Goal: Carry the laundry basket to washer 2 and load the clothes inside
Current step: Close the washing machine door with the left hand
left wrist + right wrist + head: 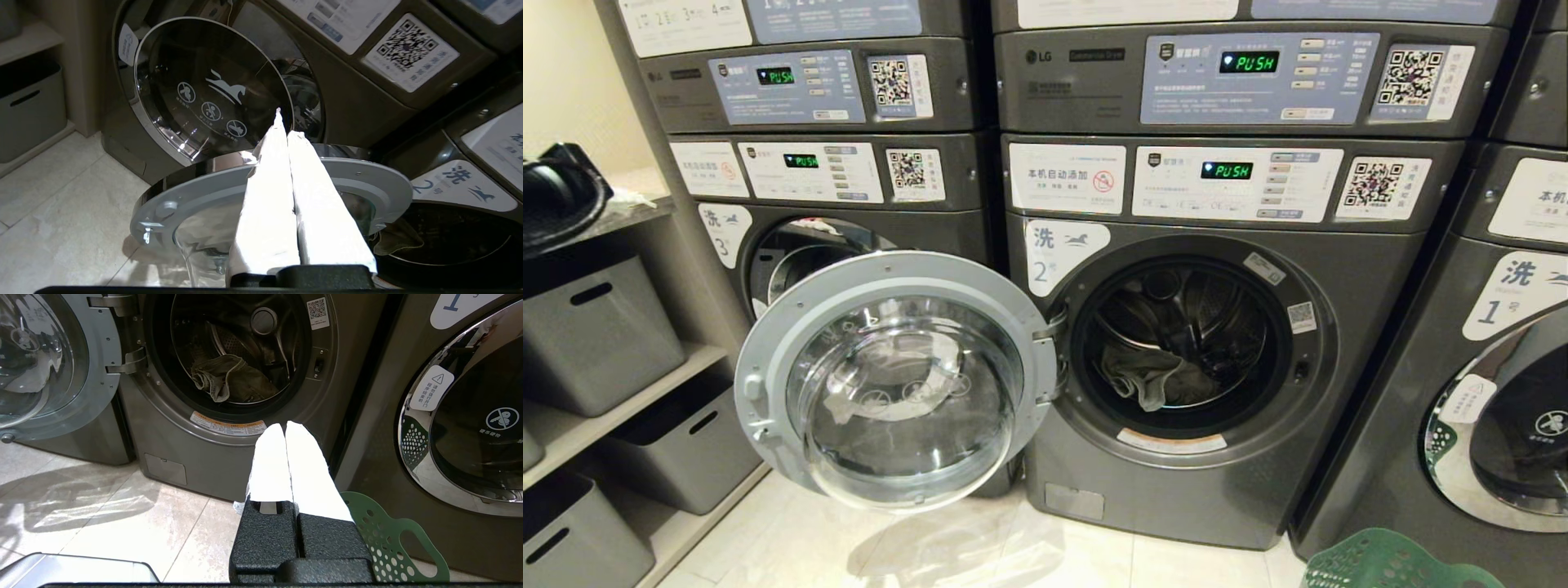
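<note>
Three washers in view: dark grey front-loading machines marked 3, 2 and 1, running left to right along the wall.
Far left: grey plastic storage bins [592, 327] sit on open shelves, no part of the job.
Washer 3: its porthole is half hidden behind the swung-out door of the next machine.
Door: the round grey-rimmed glass door [894, 380] of washer 2 [1217, 343] stands wide open, hinged on its left and reaching across washer 3.
Left gripper [286, 122]: white-wrapped fingers pressed together and holding nothing, just above the door's rim and aimed toward washer 3.
Drum: the steel drum of washer 2 already holds crumpled olive-grey clothes [1147, 380], lying low near the front lip.
Right gripper [285, 428]: white-wrapped fingers likewise closed and empty, pointing at the base of washer 2, low and just beside the basket.
Laundry basket: the green perforated plastic laundry basket [1388, 563] rests on the pale tiled floor at the right, in front of washer 1; only its rim and handle show, so its contents cannot be told.
Step in hand: loading looks largely done, judging by the garments inside.
Doing it well: check the basket for leftovers, push the clothes well behind the lip, and keep the left arm clear of the door's edge.
</note>
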### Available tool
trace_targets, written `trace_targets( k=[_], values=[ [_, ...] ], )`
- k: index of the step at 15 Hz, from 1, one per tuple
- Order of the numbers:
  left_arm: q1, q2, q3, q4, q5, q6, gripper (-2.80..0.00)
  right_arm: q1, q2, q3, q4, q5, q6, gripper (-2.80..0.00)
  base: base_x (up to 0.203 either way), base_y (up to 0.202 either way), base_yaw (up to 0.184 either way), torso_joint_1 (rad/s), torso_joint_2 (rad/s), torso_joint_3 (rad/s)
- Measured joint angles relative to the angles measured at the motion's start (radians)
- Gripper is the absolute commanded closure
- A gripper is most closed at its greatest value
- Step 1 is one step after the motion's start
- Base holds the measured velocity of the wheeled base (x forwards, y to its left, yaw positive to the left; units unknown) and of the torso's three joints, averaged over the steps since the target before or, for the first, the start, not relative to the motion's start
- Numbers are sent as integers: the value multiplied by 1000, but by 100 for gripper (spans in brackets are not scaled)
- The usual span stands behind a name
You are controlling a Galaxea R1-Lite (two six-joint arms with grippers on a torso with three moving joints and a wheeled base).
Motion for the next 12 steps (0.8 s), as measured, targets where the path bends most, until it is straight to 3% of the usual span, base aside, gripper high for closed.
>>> trace_targets(
  k=[3,8,12],
  values=[
    [4,121,-9,-35,-24,-3,0,0,0,0,0,0,5,0,0,0,0,0,0,0],
    [0,260,-13,-45,-123,1,0,0,0,0,0,-1,8,0,0,0,0,0,0,0],
    [-7,362,-14,-180,-125,2,0,0,0,0,0,-3,9,0,0,0,0,0,0,0]
  ],
)
